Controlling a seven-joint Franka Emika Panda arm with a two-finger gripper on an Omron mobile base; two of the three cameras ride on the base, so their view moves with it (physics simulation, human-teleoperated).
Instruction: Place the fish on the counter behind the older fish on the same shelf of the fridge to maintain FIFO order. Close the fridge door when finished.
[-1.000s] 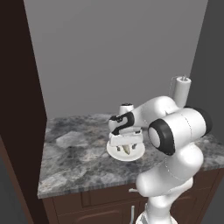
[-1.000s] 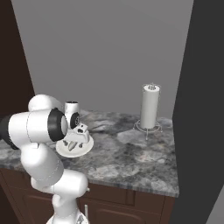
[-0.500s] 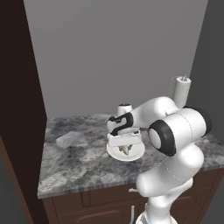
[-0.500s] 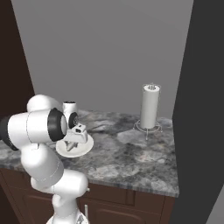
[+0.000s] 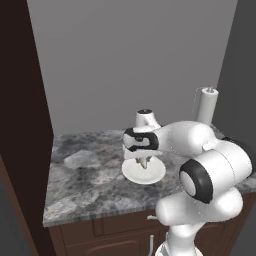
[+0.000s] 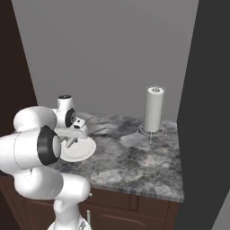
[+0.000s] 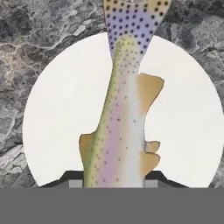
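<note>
The fish [image 7: 120, 131], olive-tan with dark spots and a pale belly, runs up from between my fingertips [image 7: 75, 180] over a round white plate [image 7: 57, 131]. My gripper [image 5: 143, 163] is shut on the fish [image 5: 144, 165], pointing down just above the plate [image 5: 150, 175] on the grey marbled counter [image 5: 85, 175]. From the right side the gripper [image 6: 71, 143] hangs over the plate [image 6: 83, 152] near the counter's left part. The fridge, its shelf and the older fish are out of view.
A paper towel roll [image 6: 153, 113] on a wire stand sits at the counter's back right. A tall dark brown panel [image 5: 25, 125] bounds the counter on the left. A dark grey wall [image 6: 204, 112] rises on the right. Dark wood cabinets [image 5: 115, 235] lie below.
The jaws have gone from open to shut on the fish over the plate. The arm has clearly moved, lifting the gripper and fish.
</note>
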